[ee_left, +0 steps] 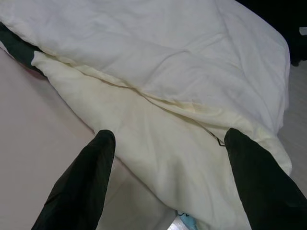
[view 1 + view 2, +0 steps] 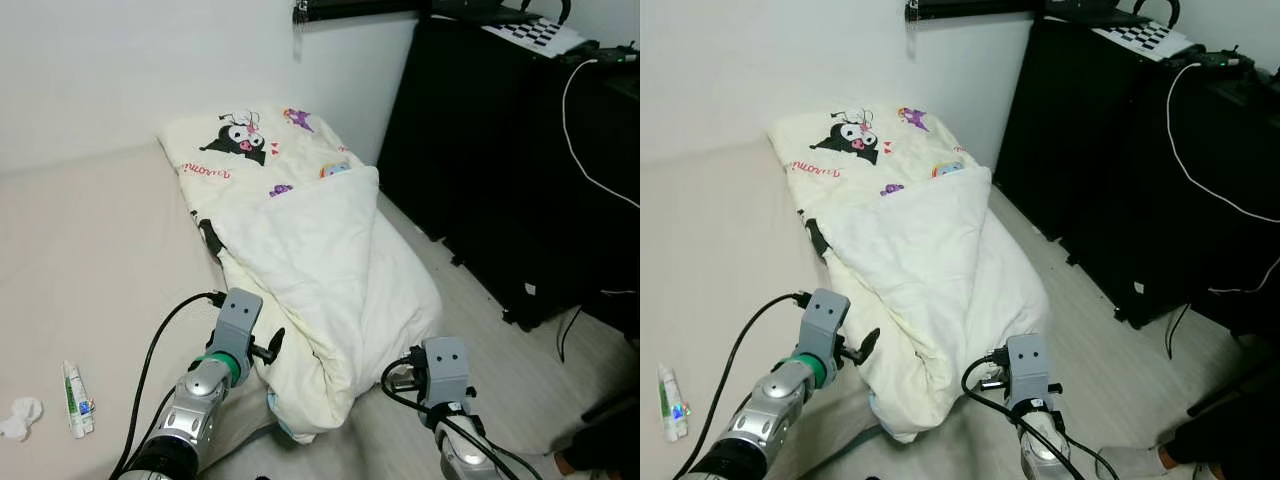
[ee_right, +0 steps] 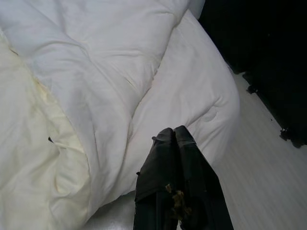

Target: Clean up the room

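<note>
Bed (image 2: 90,250) with a plain beige sheet takes up the robot's left side, head end against the white wall (image 2: 120,70). Cream blanket (image 2: 320,270) is bunched along the bed's right edge, running from the corner by the wall down toward the robot and spilling over the side onto the pale wood floor (image 2: 500,370); cartoon prints show on the part nearest the wall, the plain white side is folded over on top. Black cabinet (image 2: 500,150) stands along the right, past the strip of floor, with a white cable (image 2: 578,150) hanging down its front and a checkered board (image 2: 540,32) on top.

Left gripper (image 1: 165,158) hovers low over the blanket's near edge where it meets the sheet, fingers (image 1: 86,182) spread wide, one over sheet and one over blanket, nothing between them. Right gripper (image 3: 173,139) sits above the floor-side bulge of the blanket, fingers pressed together, holding nothing; cannot tell whether the tips touch the fabric.

Toothpaste tube (image 2: 75,400), white and green, lies on the sheet near the bed's near left corner, well apart from the blanket. Crumpled white tissue (image 2: 20,418) lies just beside the tube, closer to the left edge.
</note>
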`<state>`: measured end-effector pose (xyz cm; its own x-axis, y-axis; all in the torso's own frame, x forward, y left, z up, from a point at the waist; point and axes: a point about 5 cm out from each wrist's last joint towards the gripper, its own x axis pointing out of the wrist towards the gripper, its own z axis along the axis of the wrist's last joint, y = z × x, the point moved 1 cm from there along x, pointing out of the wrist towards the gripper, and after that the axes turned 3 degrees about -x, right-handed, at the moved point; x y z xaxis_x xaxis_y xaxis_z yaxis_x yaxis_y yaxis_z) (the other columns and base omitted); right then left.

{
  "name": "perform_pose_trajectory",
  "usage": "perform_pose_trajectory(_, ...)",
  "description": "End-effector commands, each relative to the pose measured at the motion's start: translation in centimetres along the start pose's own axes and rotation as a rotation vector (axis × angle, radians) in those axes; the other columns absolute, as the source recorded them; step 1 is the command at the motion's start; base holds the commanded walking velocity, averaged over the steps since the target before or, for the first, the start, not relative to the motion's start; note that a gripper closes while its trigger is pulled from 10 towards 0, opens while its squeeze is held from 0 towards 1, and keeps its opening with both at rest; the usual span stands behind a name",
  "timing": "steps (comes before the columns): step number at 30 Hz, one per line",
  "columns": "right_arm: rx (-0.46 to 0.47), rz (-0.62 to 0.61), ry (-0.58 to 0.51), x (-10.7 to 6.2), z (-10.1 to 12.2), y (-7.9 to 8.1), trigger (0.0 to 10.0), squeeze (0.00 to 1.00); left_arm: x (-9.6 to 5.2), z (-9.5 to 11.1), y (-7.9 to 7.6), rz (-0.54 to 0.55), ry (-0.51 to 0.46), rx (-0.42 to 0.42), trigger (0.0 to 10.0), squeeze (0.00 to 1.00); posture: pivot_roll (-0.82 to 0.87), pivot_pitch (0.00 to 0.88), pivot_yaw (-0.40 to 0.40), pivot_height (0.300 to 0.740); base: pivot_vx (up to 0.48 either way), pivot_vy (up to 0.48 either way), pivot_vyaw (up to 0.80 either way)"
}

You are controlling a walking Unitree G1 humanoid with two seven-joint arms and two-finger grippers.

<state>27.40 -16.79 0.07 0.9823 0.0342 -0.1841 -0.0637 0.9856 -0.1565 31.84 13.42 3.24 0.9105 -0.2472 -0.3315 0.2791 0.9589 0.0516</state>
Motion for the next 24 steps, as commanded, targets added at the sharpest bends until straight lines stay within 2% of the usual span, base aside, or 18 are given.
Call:
perform_pose_trajectory(1, -0.01, 0.004, 0.003, -0.3, -0.2, 0.0, 10.0, 0.0, -0.2, -0.6, -0.2, 0.002, 0.026, 0.002, 10.0, 0.0, 0.0, 0.062, -0.02, 0.655, 0.0, 0.0, 0.0)
perform_pose_trajectory(16, -0.032, 0.026, -0.028, 0.1, 0.5, 0.1, 10.0, 0.0, -0.2, -0.5, 0.0, 0.015, 0.024, 0.006, 10.0, 0.0, 0.01, 0.055, -0.024, 0.59, 0.0, 0.0, 0.0)
perform_pose_trajectory(18, -0.069, 0.028, -0.078, 0.4, 1.5, -0.2, 10.0, 0.0, -0.2, -0.3, 0.2, 0.02, 0.015, 0.003, 10.0, 0.0, 0.01, 0.055, -0.024, 0.58, 0.0, 0.0, 0.0)
perform_pose_trajectory(20, -0.09, 0.007, -0.171, 1.2, 3.7, -1.1, 10.0, 0.0, -0.1, 0.7, 0.5, 0.036, -0.026, -0.021, 10.0, 0.0, 0.01, 0.055, -0.024, 0.57, 0.0, 0.0, 0.0)
perform_pose_trajectory(22, -0.092, -0.018, -0.262, 1.7, 6.0, -1.9, 10.0, 0.0, 0.0, 2.0, 0.9, 0.051, -0.081, -0.049, 10.0, 0.0, 0.01, 0.053, -0.022, 0.56, 0.0, 0.0, 0.0)
perform_pose_trajectory(24, -0.07, -0.031, -0.348, 2.1, 8.3, -2.7, 10.0, 0.0, -0.1, 3.6, 1.3, 0.057, -0.139, -0.03, 10.0, 0.0, 0.01, 0.053, -0.022, 0.55, 0.0, 0.0, 0.0)
